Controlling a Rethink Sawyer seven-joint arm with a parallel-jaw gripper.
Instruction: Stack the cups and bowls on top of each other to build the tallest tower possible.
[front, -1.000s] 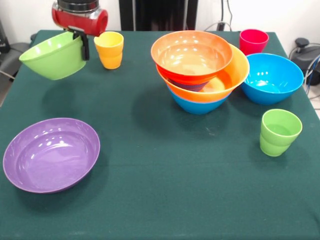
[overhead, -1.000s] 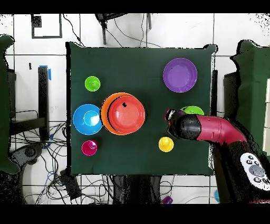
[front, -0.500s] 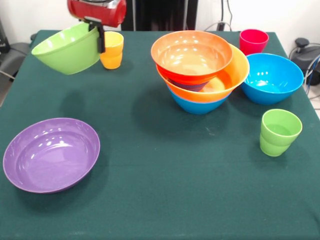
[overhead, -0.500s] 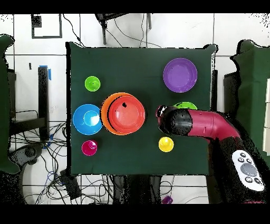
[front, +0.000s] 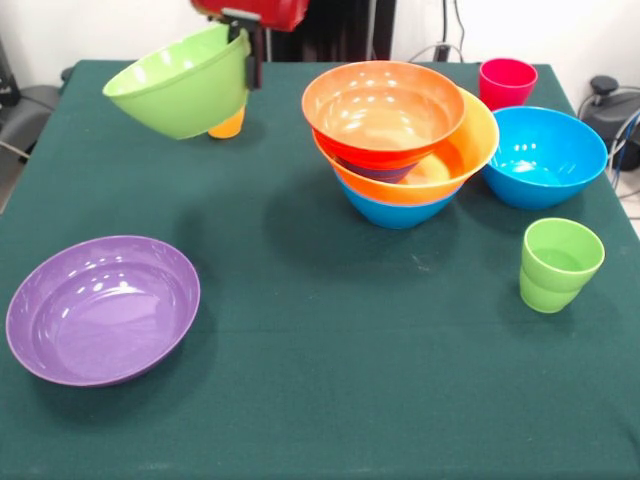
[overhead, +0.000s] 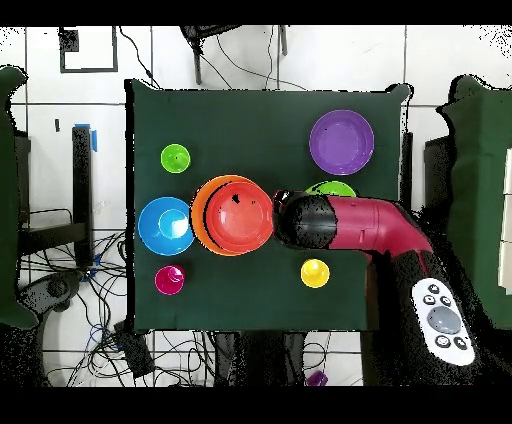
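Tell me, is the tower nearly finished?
Not yet. Done: the tower has several bowls nested, orange-red on top. In hand: the gripper holds the lime bowl in the air. Left: the purple bowl, the blue bowl and three cups, yellow, red-pink, green.

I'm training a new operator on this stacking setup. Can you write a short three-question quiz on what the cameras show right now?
1. True or false: the lime green bowl rests on the table.
2. Which bowl tops the tower? A) purple B) orange-red C) blue
3. Fill in: the lone bowl beside the tower, by the red-pink cup, is ____.

Key
1. False. The gripper holds it by the rim, tilted, above the cloth.
2. B. The orange-red bowl sits highest; the wide purple bowl lies apart on the cloth.
3. Blue: the blue bowl.
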